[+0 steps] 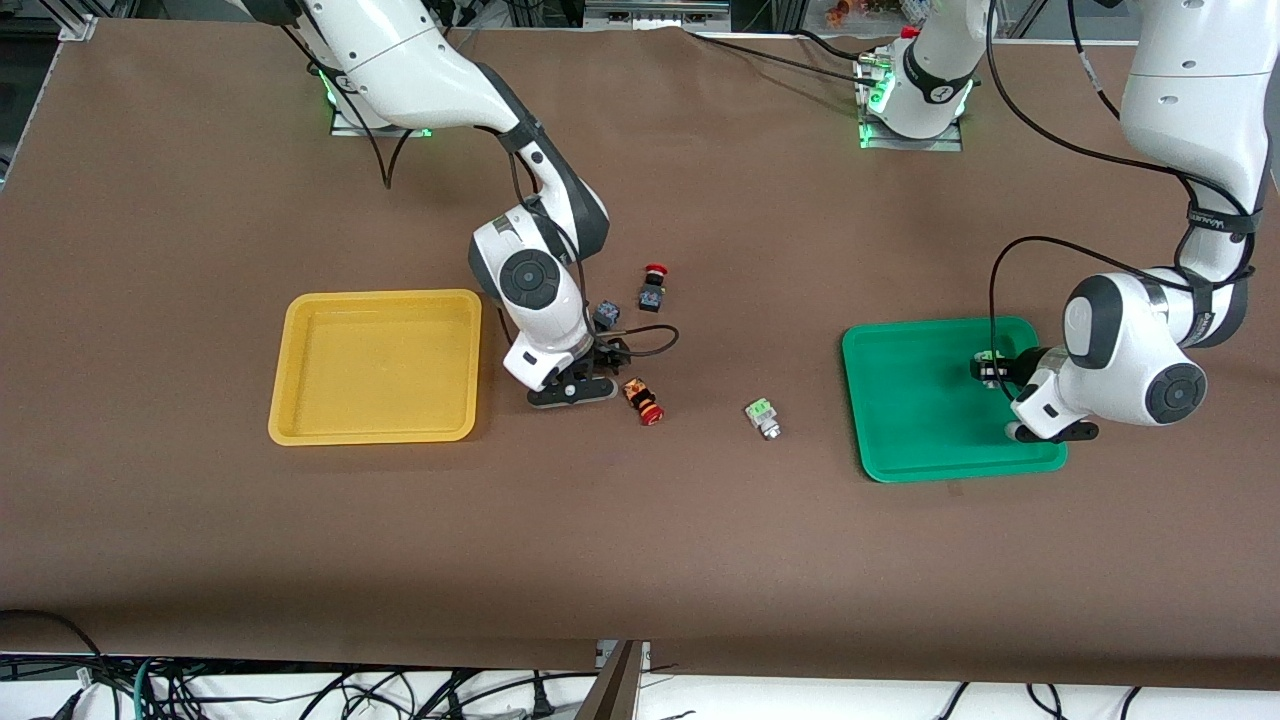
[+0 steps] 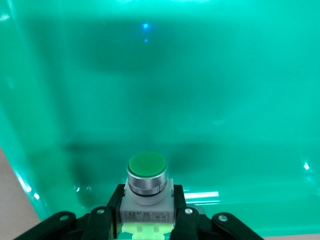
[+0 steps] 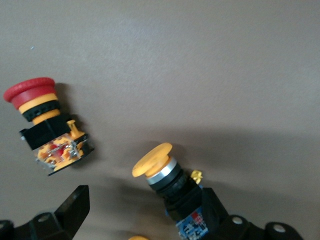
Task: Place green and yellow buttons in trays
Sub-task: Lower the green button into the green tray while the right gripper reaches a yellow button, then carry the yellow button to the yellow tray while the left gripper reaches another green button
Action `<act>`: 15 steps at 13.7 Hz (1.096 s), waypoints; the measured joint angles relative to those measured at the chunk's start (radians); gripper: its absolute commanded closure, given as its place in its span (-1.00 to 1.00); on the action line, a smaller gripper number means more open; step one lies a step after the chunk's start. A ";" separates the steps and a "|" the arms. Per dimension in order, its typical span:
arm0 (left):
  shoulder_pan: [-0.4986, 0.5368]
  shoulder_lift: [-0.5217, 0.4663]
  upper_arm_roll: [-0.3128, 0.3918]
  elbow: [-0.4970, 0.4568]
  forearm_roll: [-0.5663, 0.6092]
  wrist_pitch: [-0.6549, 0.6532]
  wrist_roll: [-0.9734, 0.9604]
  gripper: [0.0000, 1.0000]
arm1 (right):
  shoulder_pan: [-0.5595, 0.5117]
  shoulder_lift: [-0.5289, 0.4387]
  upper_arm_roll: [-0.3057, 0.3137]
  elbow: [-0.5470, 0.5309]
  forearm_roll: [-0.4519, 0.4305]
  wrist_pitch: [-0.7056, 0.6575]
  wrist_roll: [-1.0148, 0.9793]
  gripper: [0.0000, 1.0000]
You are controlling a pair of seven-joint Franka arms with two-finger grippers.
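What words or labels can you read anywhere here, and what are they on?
Nothing here reads clearly.
Label on the green button held by the left gripper: too blurred.
Blue label on the yellow button: too small.
Strap lettering on the left arm: too small.

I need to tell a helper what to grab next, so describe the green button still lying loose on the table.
Find the green tray at the left arm's end of the table. Beside it, toward the yellow tray, the loose green button lies tipped over on bare brown cloth. Pale grey body, light green top; nearby buttons are dark-bodied.

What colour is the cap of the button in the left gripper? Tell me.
Green, on a pale grey body; the left gripper holds this button over the green tray. Clearest in the left wrist view.
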 measured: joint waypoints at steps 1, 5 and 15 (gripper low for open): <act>0.007 0.007 0.001 0.000 0.013 0.005 0.000 0.37 | -0.002 0.000 -0.003 0.000 -0.021 0.000 0.000 -1.00; 0.015 0.024 0.001 0.001 0.018 0.035 -0.001 -0.01 | -0.003 0.001 -0.009 -0.003 -0.041 -0.003 0.000 -0.99; -0.082 0.023 -0.056 0.156 -0.001 -0.026 -0.164 -0.67 | -0.042 0.011 -0.016 -0.037 -0.041 0.015 -0.008 1.00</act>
